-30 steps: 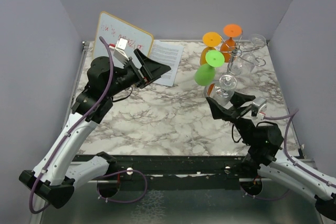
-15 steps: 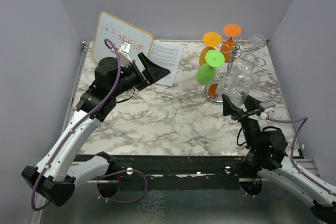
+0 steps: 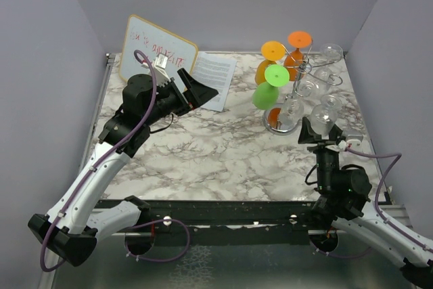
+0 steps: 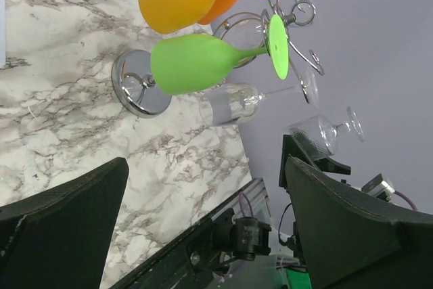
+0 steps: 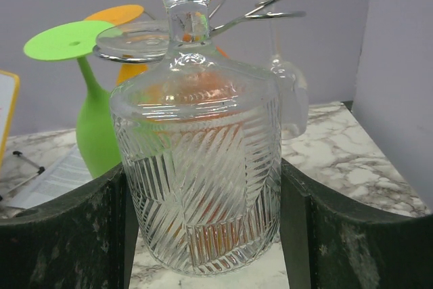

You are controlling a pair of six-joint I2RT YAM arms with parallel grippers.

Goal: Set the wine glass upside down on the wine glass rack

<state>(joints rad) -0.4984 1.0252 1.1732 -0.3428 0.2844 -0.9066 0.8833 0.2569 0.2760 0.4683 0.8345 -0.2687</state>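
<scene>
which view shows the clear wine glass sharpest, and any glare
Right wrist: the wine glass fills the frame, ribs crisp. Left wrist: bright glints on the base of the wine glass rack. Top external: even light, the same glass small, faint.

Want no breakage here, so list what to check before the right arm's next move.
1. Grip: ok; the right jaws flank the glass at its bowl.
2. Glass inverted: ok; bowl down, foot up.
3. Glass hung on the rack: not ok; the left wrist view shows it apart from the rack.
4. Free rack arm ahead of the glass: cannot tell.
5. Left jaws out of the way: ok; open and well off from the rack.
</scene>
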